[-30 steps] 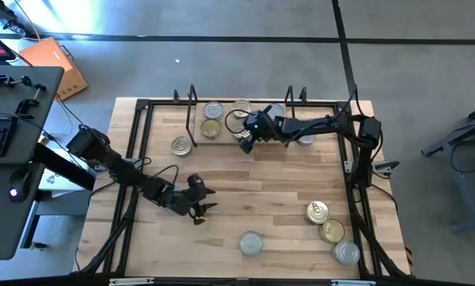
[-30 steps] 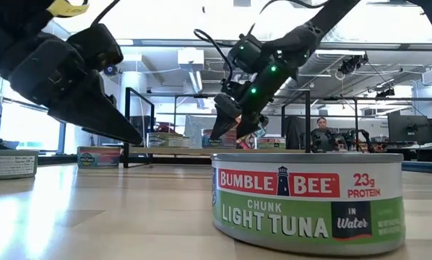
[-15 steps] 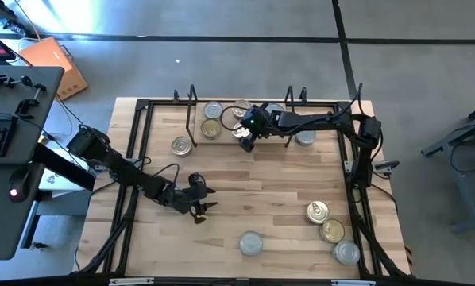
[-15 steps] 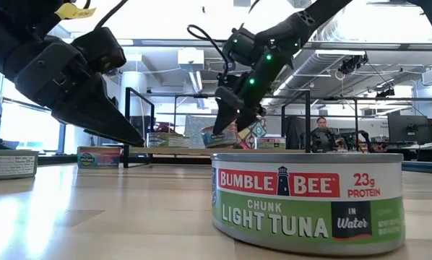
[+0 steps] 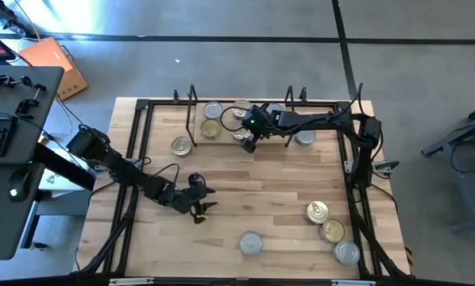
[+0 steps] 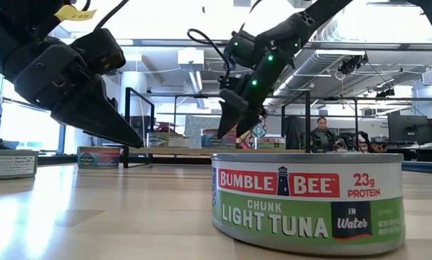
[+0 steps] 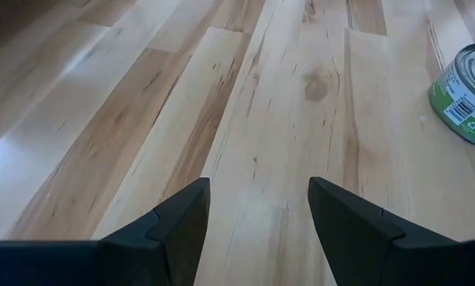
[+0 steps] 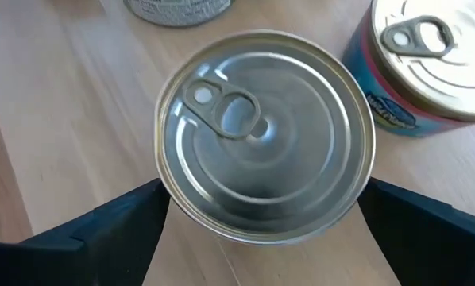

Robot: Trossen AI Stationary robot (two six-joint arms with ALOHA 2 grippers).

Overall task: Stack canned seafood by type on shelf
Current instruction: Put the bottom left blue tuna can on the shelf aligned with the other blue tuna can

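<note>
Several round tins stand on the shelf (image 5: pixel 191 111) at the table's far edge. My right gripper (image 5: pixel 247 144) hangs over the shelf's middle, open and pointing steeply down. One finger stands on each side of the near rim of a silver ring-pull tin (image 8: pixel 265 131), with no hold on it showing. A gold-topped tin with a blue and pink label (image 8: pixel 428 56) stands beside that tin. My left gripper (image 5: pixel 202 208) hovers low over bare wood left of the table's middle, open with nothing between its fingers (image 7: pixel 257 206).
One tin (image 5: pixel 181 145) stands on the table just left of the shelf. A green-labelled tuna tin (image 5: pixel 251 242) sits near the front edge. Three more tins (image 5: pixel 331 230) cluster at the front right. Bare wood lies between the arms. A black frame rail (image 5: pixel 138 159) runs along the table's sides.
My right gripper has risen a little over the shelf and tipped to point more steeply down, its fingers as wide apart as before. The silver tin beneath it has stayed in place.
</note>
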